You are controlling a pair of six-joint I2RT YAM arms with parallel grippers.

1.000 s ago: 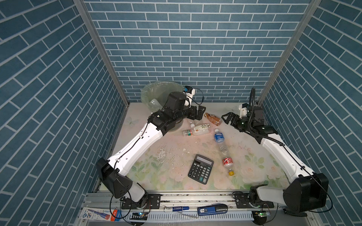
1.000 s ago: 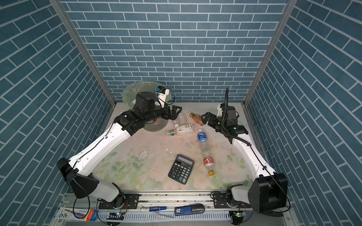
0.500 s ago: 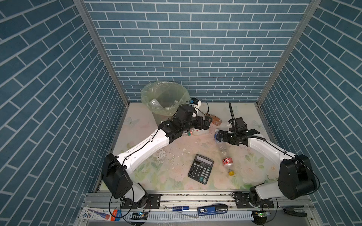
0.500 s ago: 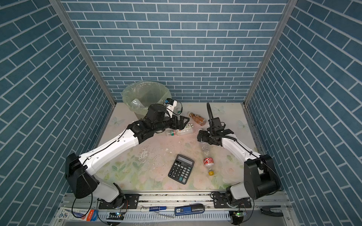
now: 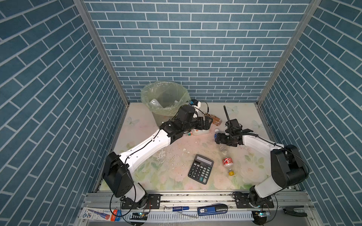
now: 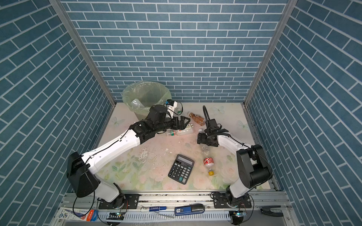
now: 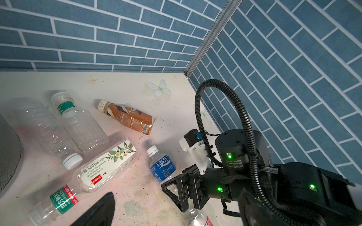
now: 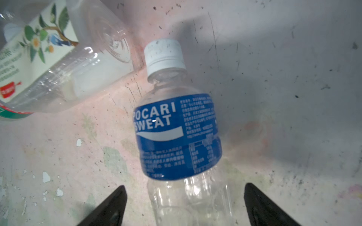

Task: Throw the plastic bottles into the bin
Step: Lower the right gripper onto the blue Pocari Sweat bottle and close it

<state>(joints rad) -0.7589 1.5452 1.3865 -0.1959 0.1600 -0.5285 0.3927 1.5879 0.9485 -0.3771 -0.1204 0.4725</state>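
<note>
On the desk, the blue-label bottle lies flat between the open jaws of my right gripper, not gripped yet; my left gripper is open and empty. Next, I think, I must close on it and carry it to the bin.

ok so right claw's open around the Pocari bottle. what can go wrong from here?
The right claw flanks the clear lower body of the Pocari bottle, which lies slanted in the gap; closing could squirt it out sideways.
The white-labelled bottle lies close to its cap; a lift may nudge it.
The left claw sits between this bottle and the bin; the carry may clash with it.
</note>
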